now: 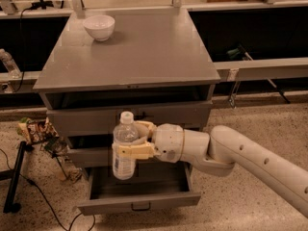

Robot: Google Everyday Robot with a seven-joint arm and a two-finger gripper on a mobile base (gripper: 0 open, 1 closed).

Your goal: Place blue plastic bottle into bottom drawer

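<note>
The gripper [134, 139] is squeezing the blue plastic bottle [123, 165] upright in the middle of the frame, just above the bottom drawer [139, 202], which is sitting open low down. A white bowl [99, 27] is sitting at the upper left.

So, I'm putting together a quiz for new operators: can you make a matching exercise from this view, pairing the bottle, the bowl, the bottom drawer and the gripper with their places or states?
Things:
1. blue plastic bottle
2. white bowl
3. bottom drawer
4. gripper

Places or states:
A. pulled open
B. on the cabinet top, back left
C. in front of the middle drawer, fingers shut on the bottle
D. held upright, off any surface

Pairs: 1-D, 2-B, 3-A, 4-C.
</note>
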